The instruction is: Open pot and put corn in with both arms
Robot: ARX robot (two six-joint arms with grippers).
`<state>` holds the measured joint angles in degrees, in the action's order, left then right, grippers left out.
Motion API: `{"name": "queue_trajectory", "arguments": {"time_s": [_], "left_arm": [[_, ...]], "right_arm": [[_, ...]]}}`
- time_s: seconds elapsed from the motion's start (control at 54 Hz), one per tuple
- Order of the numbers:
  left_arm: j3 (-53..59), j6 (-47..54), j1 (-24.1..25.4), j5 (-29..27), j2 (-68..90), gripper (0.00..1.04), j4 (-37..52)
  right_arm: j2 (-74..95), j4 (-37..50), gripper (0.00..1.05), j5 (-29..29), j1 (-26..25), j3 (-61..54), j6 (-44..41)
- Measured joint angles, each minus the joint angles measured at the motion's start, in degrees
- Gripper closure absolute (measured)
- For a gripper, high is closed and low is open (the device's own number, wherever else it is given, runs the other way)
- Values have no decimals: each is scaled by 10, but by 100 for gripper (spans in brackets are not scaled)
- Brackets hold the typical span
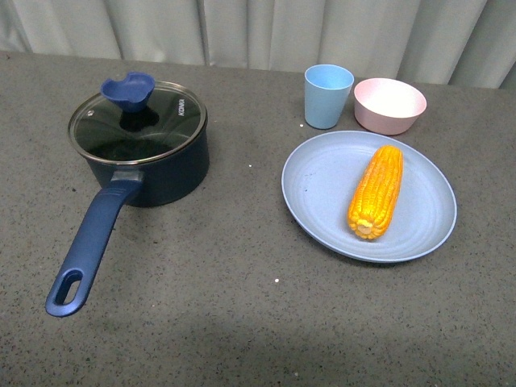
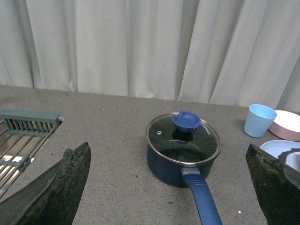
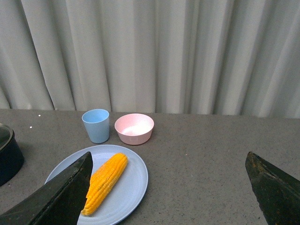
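The navy pot stands at the left of the grey table, its glass lid with a blue knob shut on it and its long handle pointing toward me. The corn lies on a light blue plate at the right. Neither arm shows in the front view. In the left wrist view my left gripper is open, well back from the pot. In the right wrist view my right gripper is open, with the corn near its one finger.
A light blue cup and a pink bowl stand behind the plate. A grey-green dish rack sits off to the pot's side in the left wrist view. Pale curtains close off the table's far edge.
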<state>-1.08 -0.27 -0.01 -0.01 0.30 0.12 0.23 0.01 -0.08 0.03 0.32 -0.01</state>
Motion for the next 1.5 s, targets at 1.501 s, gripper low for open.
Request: {"name": "queue_trajectory", "arguments": {"time_s": [1.501], "left_arm": [[-172, -142, 17, -344, 669, 7, 388]], "right_arm": [[0, 0, 9, 0, 0, 0, 0]]}}
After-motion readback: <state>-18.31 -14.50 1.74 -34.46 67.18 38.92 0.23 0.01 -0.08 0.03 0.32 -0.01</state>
